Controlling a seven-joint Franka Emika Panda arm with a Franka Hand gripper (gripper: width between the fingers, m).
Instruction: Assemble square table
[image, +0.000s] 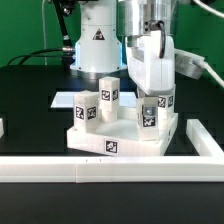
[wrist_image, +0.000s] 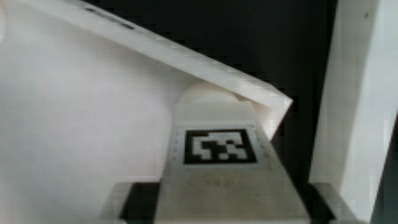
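The white square tabletop (image: 120, 138) lies in the middle of the black table, a tag on its front side. Two white tagged legs (image: 88, 108) (image: 108, 93) stand upright on its left part. My gripper (image: 150, 96) hangs over the tabletop's right part, opening around a third tagged leg (image: 150, 112) whose lower end is at the tabletop. In the wrist view the leg (wrist_image: 221, 145) runs between my dark fingers (wrist_image: 150, 200), with the gripper (wrist_image: 221, 205) opening at its sides. The tabletop's raised rim (wrist_image: 178, 55) crosses behind it. The socket under the leg is hidden.
The long white L-shaped border wall (image: 100, 168) runs along the front and up the exterior view's right side (image: 205, 140). The marker board (image: 64, 98) lies behind the tabletop on the left. The robot base (image: 95, 40) stands at the back.
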